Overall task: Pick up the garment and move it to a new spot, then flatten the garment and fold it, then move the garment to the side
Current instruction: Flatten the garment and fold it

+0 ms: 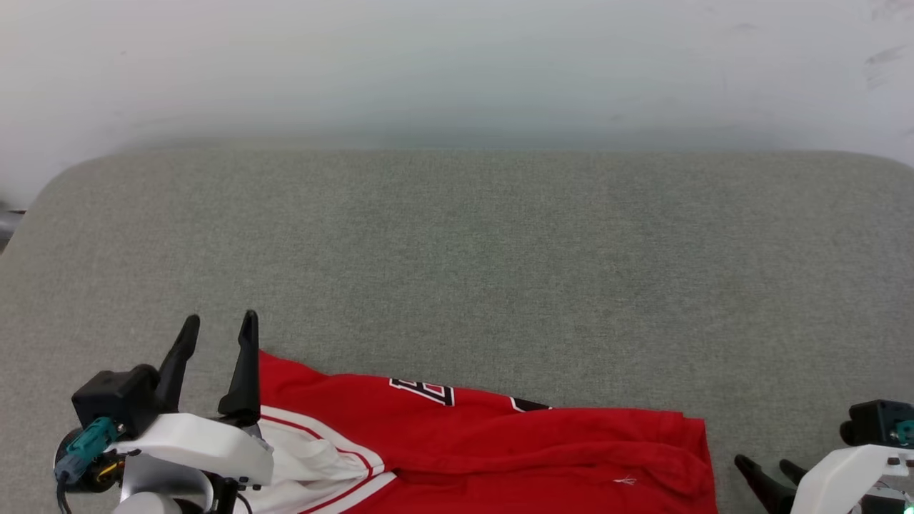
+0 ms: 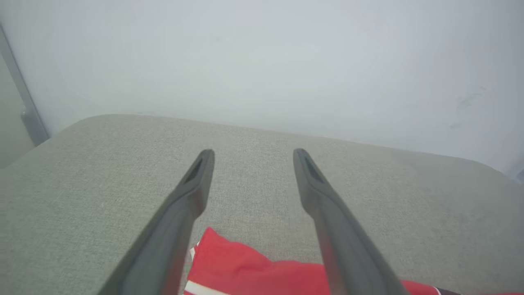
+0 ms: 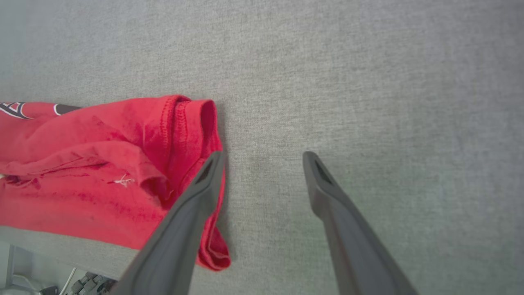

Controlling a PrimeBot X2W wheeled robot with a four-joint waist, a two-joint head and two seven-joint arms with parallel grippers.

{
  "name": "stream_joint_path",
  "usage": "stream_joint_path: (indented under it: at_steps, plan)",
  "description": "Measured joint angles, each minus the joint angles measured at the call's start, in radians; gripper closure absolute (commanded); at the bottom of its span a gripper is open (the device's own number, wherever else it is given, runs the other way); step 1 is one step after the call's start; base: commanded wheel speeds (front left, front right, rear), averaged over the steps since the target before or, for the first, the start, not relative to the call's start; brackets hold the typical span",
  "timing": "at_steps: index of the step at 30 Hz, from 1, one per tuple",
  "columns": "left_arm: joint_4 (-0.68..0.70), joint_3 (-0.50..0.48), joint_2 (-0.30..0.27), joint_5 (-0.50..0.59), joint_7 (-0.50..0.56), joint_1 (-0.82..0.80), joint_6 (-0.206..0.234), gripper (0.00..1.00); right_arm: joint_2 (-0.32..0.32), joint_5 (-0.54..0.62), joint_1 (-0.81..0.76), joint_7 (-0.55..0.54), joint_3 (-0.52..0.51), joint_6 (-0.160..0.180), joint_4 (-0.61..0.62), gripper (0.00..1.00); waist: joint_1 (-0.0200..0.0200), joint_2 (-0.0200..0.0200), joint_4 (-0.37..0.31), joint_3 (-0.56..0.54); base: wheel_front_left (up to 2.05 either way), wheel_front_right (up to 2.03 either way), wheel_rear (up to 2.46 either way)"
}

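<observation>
The left end effector [image 1: 220,319] over the white sleeve and the right end effector [image 1: 764,464] just beside the hem both stand wide and empty. The red jersey [image 1: 500,442] lies rumpled along the near edge of the desk [image 1: 457,250]. A one-sided tug could drag it off that edge. Bare desk stretches beyond to the wall [image 1: 457,64].

A lab or test room, rather than a home, is being suggested: a grey fabric-covered pad [image 1: 457,235] with rounded corners is being used as the work surface, a plain, scuffed white wall [image 1: 457,64] is being shown right behind it, and loose cables [image 3: 88,282] are being glimpsed below its edge.
</observation>
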State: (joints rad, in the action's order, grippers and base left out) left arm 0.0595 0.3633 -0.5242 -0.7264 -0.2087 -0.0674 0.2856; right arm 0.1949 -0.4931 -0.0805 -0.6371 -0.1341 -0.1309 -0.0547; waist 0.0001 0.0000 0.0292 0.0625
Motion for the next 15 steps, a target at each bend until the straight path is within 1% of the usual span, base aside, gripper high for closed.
stream_joint_path:
  at_steps: [3,6,15]
  plan:
    - [0.026,0.004,0.005,0.036,-0.015,-0.012,0.021,0.0,0.0,-0.011,0.007,-0.016,0.028,0.0,0.004,0.0,0.0,0.0,0.011,0.017,0.0,0.0,0.0]
    - [0.042,0.012,0.019,0.055,-0.022,-0.023,0.032,0.0,0.0,-0.028,0.023,-0.021,0.061,0.0,0.006,0.0,0.0,0.0,0.024,0.034,0.0,0.0,0.0]
    - [0.049,0.038,0.034,0.089,-0.026,-0.041,0.049,0.0,0.013,-0.053,0.034,-0.091,0.16,0.0,-0.029,0.0,0.0,0.0,0.057,0.081,0.0,0.0,0.0]
